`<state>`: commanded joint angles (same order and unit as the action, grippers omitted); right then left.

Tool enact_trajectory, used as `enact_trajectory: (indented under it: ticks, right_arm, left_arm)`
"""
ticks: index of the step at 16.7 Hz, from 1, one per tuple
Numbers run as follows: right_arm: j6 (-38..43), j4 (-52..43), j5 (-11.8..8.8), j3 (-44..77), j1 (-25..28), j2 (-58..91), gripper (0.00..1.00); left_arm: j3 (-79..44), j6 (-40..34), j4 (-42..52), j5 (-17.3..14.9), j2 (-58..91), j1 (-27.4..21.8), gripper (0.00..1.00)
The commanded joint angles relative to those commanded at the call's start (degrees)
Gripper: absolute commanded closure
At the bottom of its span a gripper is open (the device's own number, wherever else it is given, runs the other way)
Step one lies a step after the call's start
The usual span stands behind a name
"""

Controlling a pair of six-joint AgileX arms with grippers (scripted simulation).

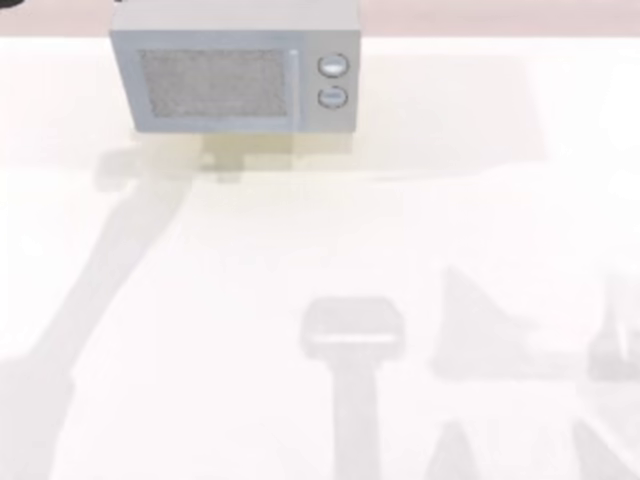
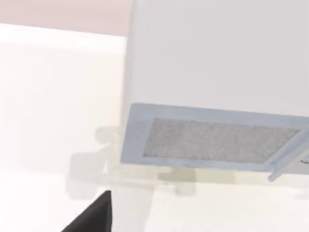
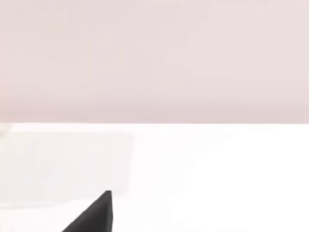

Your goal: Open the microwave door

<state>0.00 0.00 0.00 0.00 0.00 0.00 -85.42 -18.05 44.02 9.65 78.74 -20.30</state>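
The microwave (image 1: 235, 70) has a smooth, matt light-grey casing like painted metal or plastic. The microwave door (image 1: 215, 88) carries a speckled, grainy mesh window. The desk (image 1: 300, 240) is smooth, pale and matt.

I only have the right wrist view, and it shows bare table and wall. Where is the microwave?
Observer: The microwave stands at the table's far edge, left of centre in the top view.
Operator: Is its door open yet?
Observer: No. The microwave door sits flush with the front, closed.
Operator: Where would I grab it?
Observer: The left wrist view shows a slim bar handle along the door's edge, on the side next to the knob panel, which is the door's right in the top view.
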Motion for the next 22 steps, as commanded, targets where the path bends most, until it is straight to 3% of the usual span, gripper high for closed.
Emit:
enact_trajectory:
  ticks: [5, 11, 22]
  right_arm:
    - [0.0, 0.0, 0.0, 0.0, 0.0, 0.0, 0.0]
    - [0.0, 0.0, 0.0, 0.0, 0.0, 0.0, 0.0]
    - [0.0, 0.0, 0.0, 0.0, 0.0, 0.0, 0.0]
  left_arm:
    - [-28.83, -6.15, 14.31, 3.18, 25.77, -6.53, 0.0]
    - [-49.83, -10.79, 26.71, 5.91, 47.07, -11.77, 0.0]
    - [-52.55, -11.09, 26.83, 6.17, 52.14, -12.16, 0.0]
